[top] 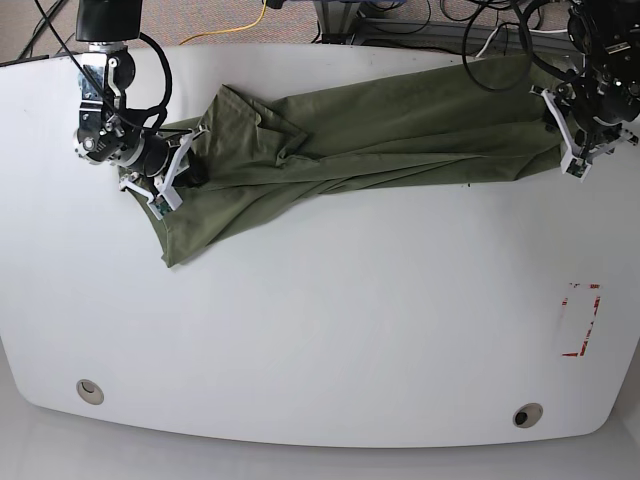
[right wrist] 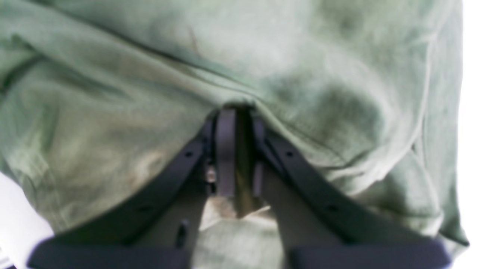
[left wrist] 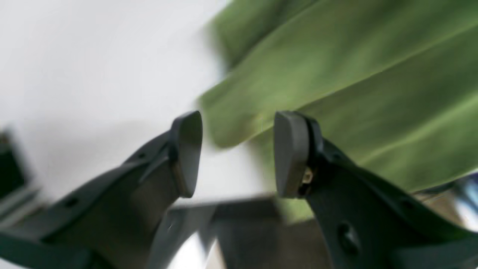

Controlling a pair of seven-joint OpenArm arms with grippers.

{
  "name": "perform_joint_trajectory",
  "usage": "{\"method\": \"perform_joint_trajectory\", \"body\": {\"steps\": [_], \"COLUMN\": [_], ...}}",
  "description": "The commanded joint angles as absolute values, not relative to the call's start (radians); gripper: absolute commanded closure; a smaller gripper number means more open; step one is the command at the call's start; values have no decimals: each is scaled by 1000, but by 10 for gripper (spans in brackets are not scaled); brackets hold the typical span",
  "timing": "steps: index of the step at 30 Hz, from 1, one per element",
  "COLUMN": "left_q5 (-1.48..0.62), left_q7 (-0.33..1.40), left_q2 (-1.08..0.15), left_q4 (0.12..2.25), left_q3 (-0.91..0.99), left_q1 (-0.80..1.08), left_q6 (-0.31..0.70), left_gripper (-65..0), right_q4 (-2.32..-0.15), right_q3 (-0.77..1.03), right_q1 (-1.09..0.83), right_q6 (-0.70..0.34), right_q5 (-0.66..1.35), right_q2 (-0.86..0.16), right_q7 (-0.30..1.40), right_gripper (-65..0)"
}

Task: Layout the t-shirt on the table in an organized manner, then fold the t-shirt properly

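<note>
1. Glossy white, your table fills nearly the whole base view, its rounded corners showing, with a strip of floor and loose cables beyond the far edge at 12 o'clock.
2. You will find two round metal grommets near the front edge, one toward 7 o'clock and one toward 5 o'clock, and a red-marked rectangle toward 4 o'clock.
3. Your t-shirt lies as a long, wrinkled olive band across the far half of the table, running from about 10 o'clock to 2 o'clock, with one tail of cloth trailing down toward 8 o'clock.
4. Your right pincer sits at the 10 o'clock end of the garment. In the right wrist view its jaws stand close together with only a narrow gap, and a fold of the green cloth runs down between the pads, so it has hold of the t-shirt there.
5. Your left pincer is at the 2 o'clock end, beside the edge of the cloth. In the left wrist view its fingertips are part open with nothing between them; the shirt lies just beyond them, blurred, over the white table.
</note>
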State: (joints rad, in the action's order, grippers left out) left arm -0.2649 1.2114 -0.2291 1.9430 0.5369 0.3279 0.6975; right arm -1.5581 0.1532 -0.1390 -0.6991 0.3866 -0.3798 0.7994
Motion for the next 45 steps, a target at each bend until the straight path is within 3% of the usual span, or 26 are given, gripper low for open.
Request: {"method": "perform_joint_trajectory", "body": {"steps": [1,6,9,16,28,32,38,45], "left_q5": [-248,-202,-188,-162,-94,-91,-91,-94], "left_q7": [1170,1109,1081,1072,1020,983,980,978], "left_q2": [-214,-191,-191,-194,-257,-271,-300,-338], "left_q4": [1960,1959,1959,1954,1781,1709,1604,1520], "left_q3": [526,481,449,421,318,314,294,180], "left_q1": [323,329,344,346,320,289,203,102], "left_q6": [698,698,698,698,698,698,698,698], "left_gripper": [-272,-200,-181,-181,-181,-181,-182,-182], "right_q4": [-1653,-1790,-1860,-1969,-1894,-1817,-1639,-1472], "right_q3": [159,159,159,206,199,199,202,216], "right_q1": [-142,-151,-162,-173,-176,-174,-150,-130], "right_q6": [-698,-698,-698,-698,-698,-698,-698,-698], "right_q5": [375,375,374,375,364,364,344,291], "right_q2": [-395,-392,-371,-285,-180,-176,-199,-234], "right_q7": [843,908,931,1027,1029,963,849,722], "right_gripper": [-197,-352,-374,-377,-371,-358,-276,-249]}}
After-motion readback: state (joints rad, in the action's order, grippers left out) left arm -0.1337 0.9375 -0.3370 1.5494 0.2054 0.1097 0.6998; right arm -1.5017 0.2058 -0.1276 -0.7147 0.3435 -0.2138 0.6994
